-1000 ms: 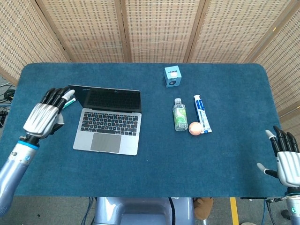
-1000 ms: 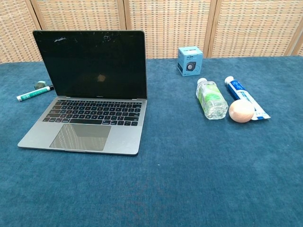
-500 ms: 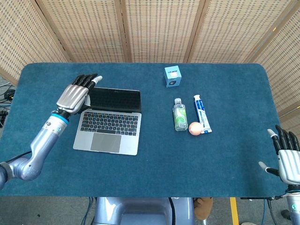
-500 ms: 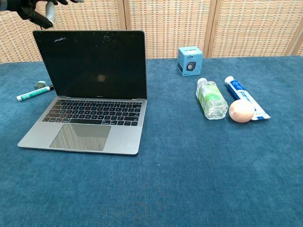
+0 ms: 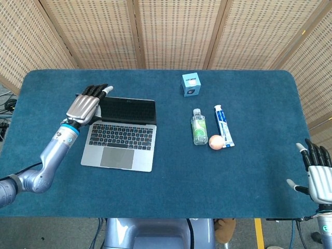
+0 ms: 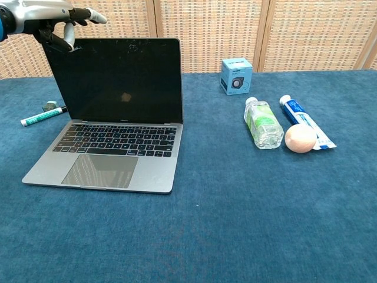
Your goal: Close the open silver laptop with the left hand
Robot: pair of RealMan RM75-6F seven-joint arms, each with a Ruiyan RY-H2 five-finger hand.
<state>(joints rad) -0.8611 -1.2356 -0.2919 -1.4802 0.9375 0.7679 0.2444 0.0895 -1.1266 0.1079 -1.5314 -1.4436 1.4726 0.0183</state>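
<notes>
The silver laptop (image 5: 120, 136) (image 6: 112, 115) stands open on the blue table, its dark screen upright and facing me. My left hand (image 5: 86, 105) (image 6: 50, 17) hovers at the top left corner of the lid with fingers stretched out flat over its edge and nothing in its grasp. Whether it touches the lid I cannot tell. My right hand (image 5: 318, 173) is far off at the table's near right edge, fingers spread, empty, and only the head view shows it.
A clear bottle with a green label (image 5: 198, 127) (image 6: 263, 122), a toothpaste tube (image 5: 223, 125) (image 6: 306, 128) and a peach ball (image 5: 216, 141) (image 6: 300, 138) lie right of the laptop. A small blue box (image 5: 191, 84) (image 6: 237, 75) stands behind them. A marker (image 6: 41, 114) lies left of the laptop.
My left hand swung in from the left of the laptop to the lid's top left corner and came down a little. The laptop stays open.
</notes>
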